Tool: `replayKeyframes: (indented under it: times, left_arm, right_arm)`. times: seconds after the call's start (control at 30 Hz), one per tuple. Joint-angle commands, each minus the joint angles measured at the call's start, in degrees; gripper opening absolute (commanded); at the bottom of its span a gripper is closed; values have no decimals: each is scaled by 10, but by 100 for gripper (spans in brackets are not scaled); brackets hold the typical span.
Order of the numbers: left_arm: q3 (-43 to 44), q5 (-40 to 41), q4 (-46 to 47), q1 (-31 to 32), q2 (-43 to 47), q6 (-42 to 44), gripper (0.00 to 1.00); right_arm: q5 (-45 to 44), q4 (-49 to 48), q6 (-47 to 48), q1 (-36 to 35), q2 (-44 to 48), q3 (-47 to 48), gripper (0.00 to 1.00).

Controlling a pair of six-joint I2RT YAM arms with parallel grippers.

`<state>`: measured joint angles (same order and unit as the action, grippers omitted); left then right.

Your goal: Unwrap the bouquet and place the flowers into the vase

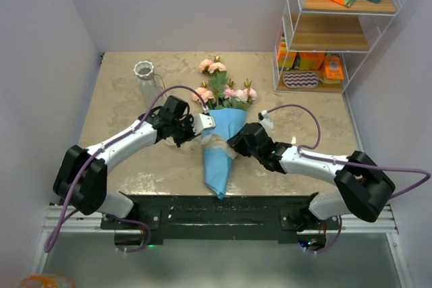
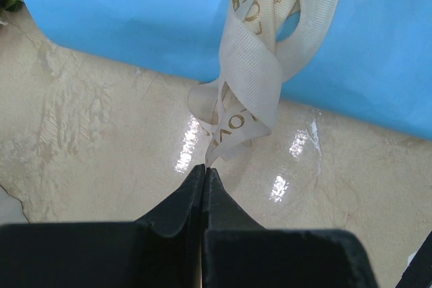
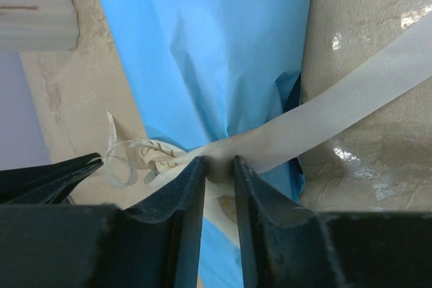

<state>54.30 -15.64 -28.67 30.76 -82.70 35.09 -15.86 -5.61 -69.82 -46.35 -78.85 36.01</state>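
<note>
Beige marbled counter [image 1: 121, 109], lilac walls. Bouquet [image 1: 219, 150] lies mid-counter just ahead of the arm bases, with the cone tip toward them. Blue paper [image 3: 223, 45] is not yet opened and the ribbon [image 2: 250, 79] is still round it.

Left jaws: closed tight, pinching the ribbon's free end.

Right jaws: a narrow gap, straddling the ribbon where it crosses the paper; no firm grip evident.

Flowers [image 1: 223, 89] still in the cone. Vase [image 1: 144, 77] upright at far left, no stems in it.

Judged: untying stage; unwrapping and transfer remain.
</note>
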Motion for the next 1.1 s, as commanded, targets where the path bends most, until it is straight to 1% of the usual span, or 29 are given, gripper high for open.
replayKeyframes:
  times: [0.0,0.07,0.1,0.17,0.2,0.43,0.6,0.7,0.73,0.77,0.8,0.87,0.9,0.93,0.97,1.0,1.07]
  left_arm:
    - [0,-2,16,-4,23,-3,0]
    - [0,-2,16,-4,24,-3,0]
    - [-2,-2,16,-4,25,-3,0]
    - [-3,-1,18,-4,26,-2,0]
    - [-4,0,19,-4,25,-2,0]
    - [2,0,19,-4,25,-5,0]
    - [12,-1,13,-7,32,-13,0]
    - [24,3,3,-27,46,-15,0]
    - [26,9,1,-48,53,-14,0]
    - [33,13,0,-62,66,-13,0]
    - [37,24,-1,-94,73,-10,0]
    - [45,33,-5,-128,97,-1,0]
    - [46,41,-5,-161,104,1,0]
    - [46,45,-9,-177,114,9,0]
    - [48,47,-11,-194,129,14,0]
    - [48,46,-13,-232,136,18,0]
    - [53,38,-26,-273,146,38,0]
  right_arm:
    - [-1,-21,-5,-1,-3,15,19]
    - [-6,-16,-5,-1,3,13,13]
    - [-12,-14,-7,-1,11,10,7]
    - [-16,-8,-7,-1,25,8,1]
    - [-20,-4,-5,-1,31,9,0]
    - [-68,33,38,-1,98,37,0]
    - [-113,94,51,5,148,48,0]
    - [-146,142,66,19,180,61,0]
    - [-156,154,72,21,189,64,0]
    - [-182,185,77,24,198,70,0]
    - [-193,200,86,35,216,78,0]
    - [-228,253,87,47,236,88,0]
    - [-239,269,87,62,256,91,0]
    - [-251,284,88,70,269,93,0]
    - [-261,308,91,78,279,97,0]
    - [-279,321,91,97,300,99,0]
    - [-290,350,99,118,315,109,0]
